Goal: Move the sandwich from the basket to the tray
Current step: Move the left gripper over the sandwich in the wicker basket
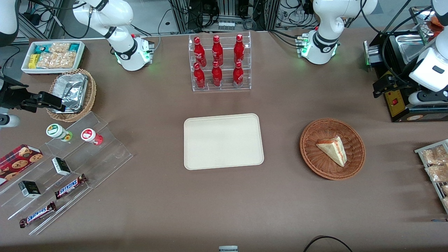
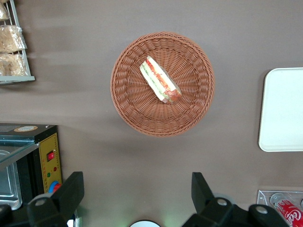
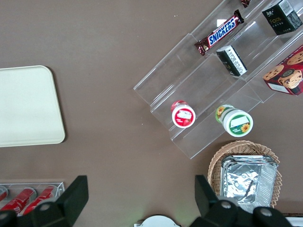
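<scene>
The sandwich (image 1: 332, 149), a pale bread wedge with red and green filling, lies in the round reddish-brown wicker basket (image 1: 316, 164) toward the working arm's end of the table. The left wrist view shows the sandwich (image 2: 160, 79) in the middle of the basket (image 2: 128, 104). The cream tray (image 1: 223, 141) lies flat and bare at the table's middle; its edge also shows in the left wrist view (image 2: 283, 109). My left gripper (image 1: 381, 87) hangs high above the table, farther from the front camera than the basket. It is open and empty (image 2: 136, 179).
A clear rack of red cola bottles (image 1: 218, 63) stands farther back than the tray. A black appliance (image 1: 402, 101) sits near the gripper. A rack of snack packets (image 1: 435, 168) is at the working arm's end. Acrylic shelves (image 1: 70, 164), a foil-lined basket (image 1: 71, 92) and a white bin (image 1: 52, 56) lie toward the parked arm's end.
</scene>
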